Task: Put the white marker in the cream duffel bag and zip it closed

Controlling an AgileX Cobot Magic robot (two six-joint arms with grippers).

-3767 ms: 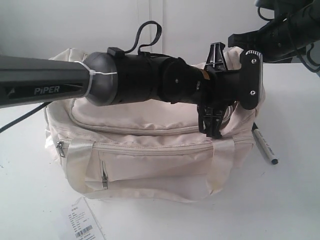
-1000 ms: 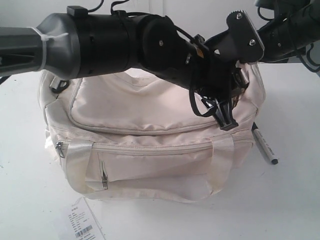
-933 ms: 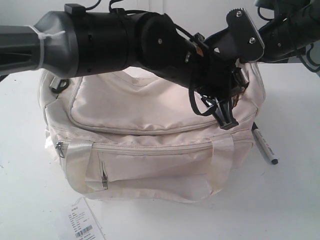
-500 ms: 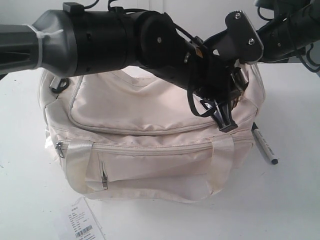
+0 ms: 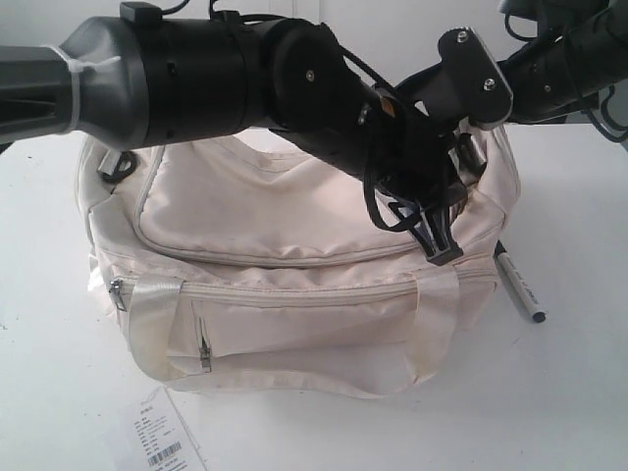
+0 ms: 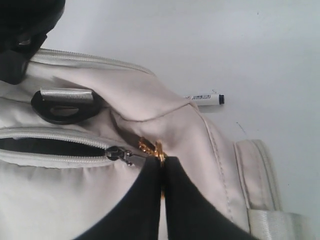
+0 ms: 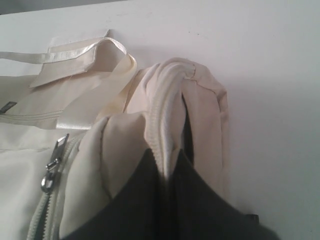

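Note:
The cream duffel bag [image 5: 275, 221] sits mid-table with its curved top zip partly open, a dark gap [image 6: 50, 146] showing in the left wrist view. My left gripper [image 5: 433, 238] reaches across to the bag's right end and is shut on the gold zip pull [image 6: 159, 149] beside the dark slider [image 6: 118, 154]. My right gripper [image 7: 169, 161] is shut on a raised fold of the bag's end fabric [image 7: 167, 115]; in the exterior view the left wrist hides most of it. The white marker [image 5: 517, 283] lies on the table just right of the bag, untouched.
A white barcoded paper tag [image 5: 162, 439] lies at the front left. A grey-and-black buckle [image 6: 65, 102] sits on the bag near the zip. A silver front-pocket zip pull [image 5: 205, 351] hangs on the bag's front. White table [image 5: 569, 392] surrounds the bag.
Since 3.8 s ago the left arm has risen and turned its wrist at the bag's right end. Over the last second the gripper crept slightly left. The marker stayed put.

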